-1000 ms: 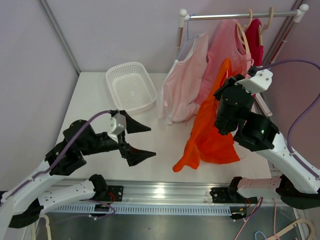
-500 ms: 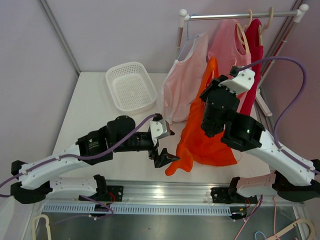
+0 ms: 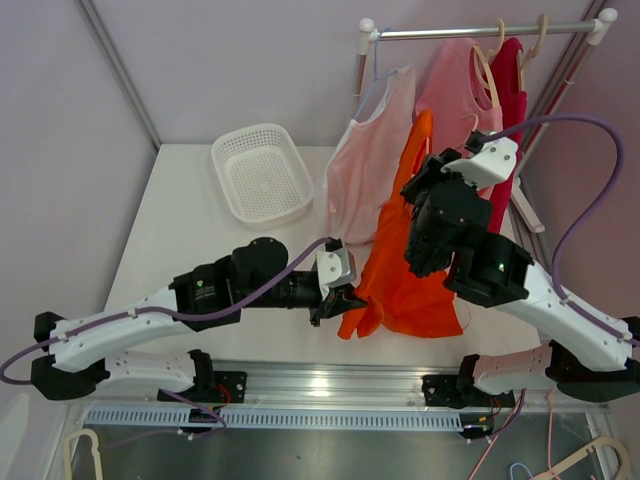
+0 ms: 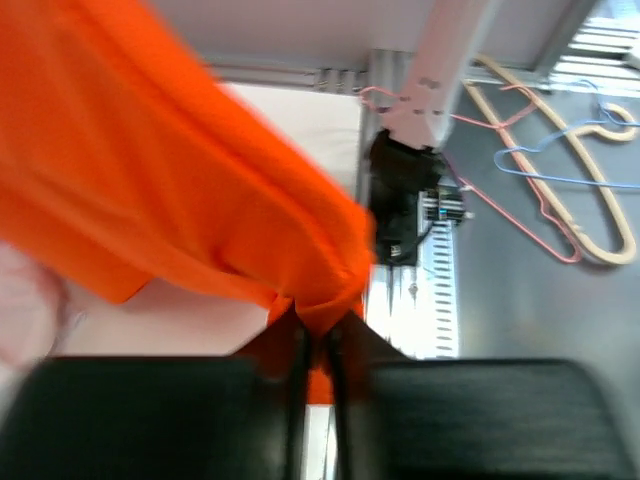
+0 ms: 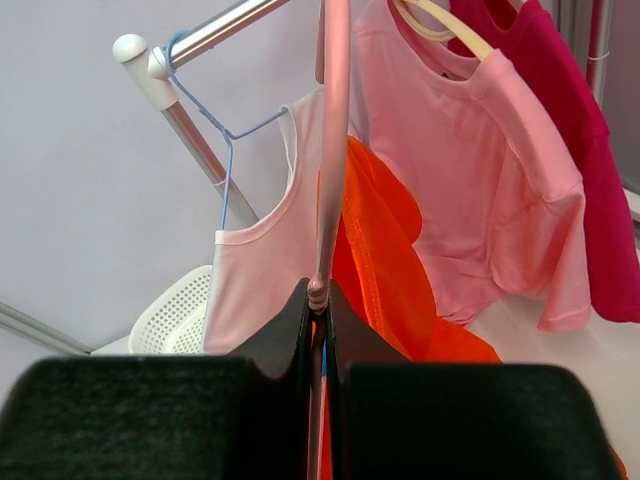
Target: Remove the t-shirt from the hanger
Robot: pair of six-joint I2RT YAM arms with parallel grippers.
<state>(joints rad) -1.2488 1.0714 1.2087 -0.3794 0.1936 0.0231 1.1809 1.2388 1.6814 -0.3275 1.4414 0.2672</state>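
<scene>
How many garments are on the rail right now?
3: pale tank top at the left end, pink t-shirt in the middle, red t-shirt at the right. More may be hidden.

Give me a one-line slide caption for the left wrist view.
Left gripper shut on a fold of the orange t-shirt; loose hangers lie at upper right.

The t-shirt point(image 3: 405, 285) was hung over the front of the table point(image 3: 180, 230), right of centre, draped from the hanger point(image 5: 331, 150), which was clamped in the right gripper point(image 5: 322, 300) above it. Its lower left corner was pinched in the left gripper point(image 3: 345, 303), just beside it. Behind, the rail point(image 3: 480, 32) was set across the far right, with a sleeveless top point(image 3: 365, 175) hung at its left end, a short-sleeved shirt point(image 5: 470, 170) next, and a last shirt point(image 5: 570, 150) rightmost. The basket point(image 3: 262, 172) was placed on the table, left of the sleeveless top.
</scene>
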